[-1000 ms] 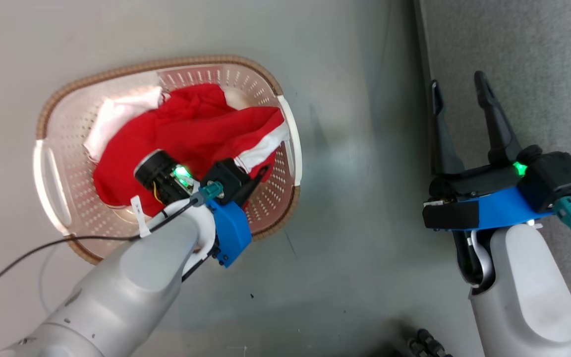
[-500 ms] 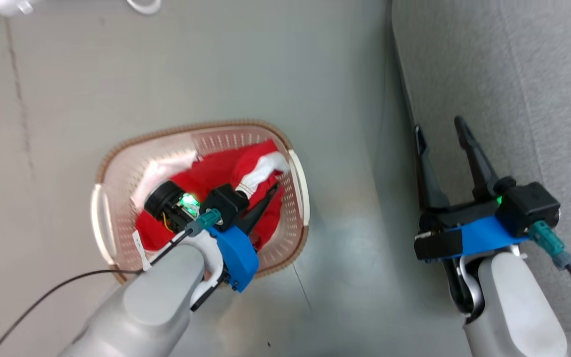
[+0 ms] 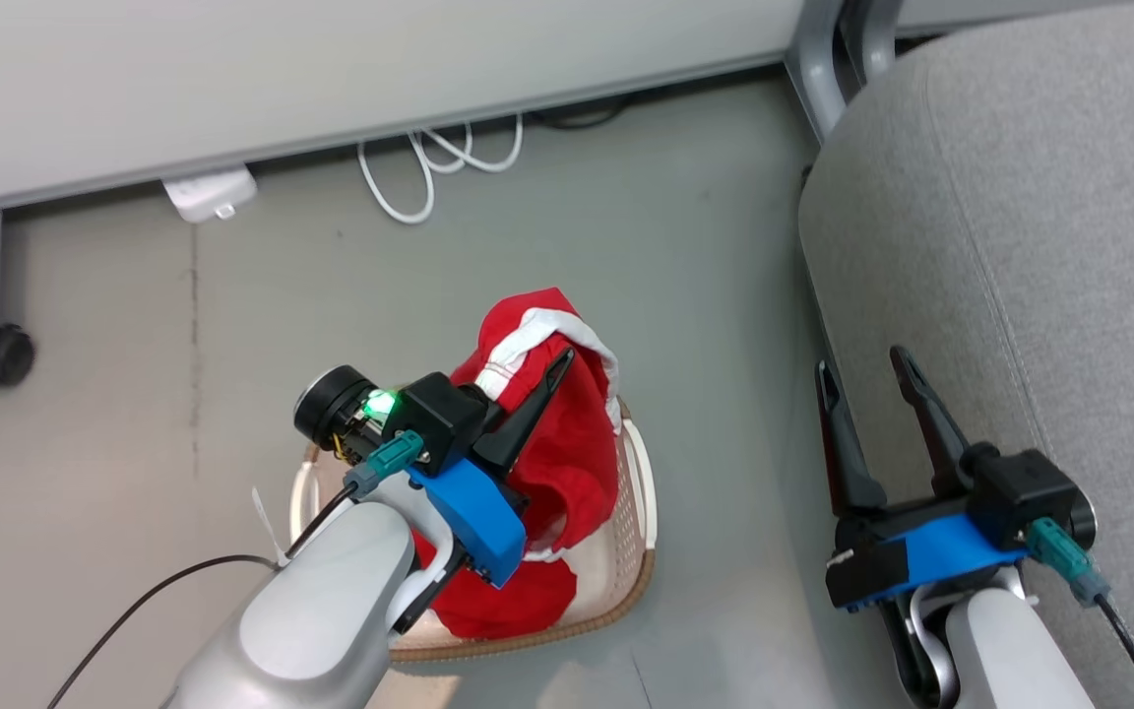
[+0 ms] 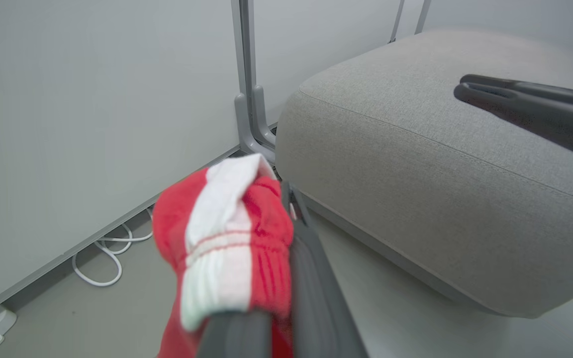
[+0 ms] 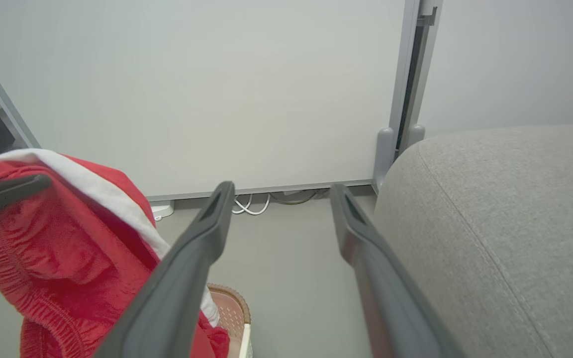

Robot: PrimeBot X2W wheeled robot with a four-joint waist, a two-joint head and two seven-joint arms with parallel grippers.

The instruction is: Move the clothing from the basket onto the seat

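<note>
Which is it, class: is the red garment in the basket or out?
Partly out: left pincer holds the garment raised; its bottom hangs inside the basket.

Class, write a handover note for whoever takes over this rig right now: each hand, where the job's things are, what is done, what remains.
Left hand: shut on the red and white garment, holding it up over the basket; the garment's lower end hangs into the basket.
Right hand: open, empty, beside the seat.
Done: garment gripped and raised.
Left: carry it right onto the seat and release. Whether more clothing lies underneath cannot be told.
</note>
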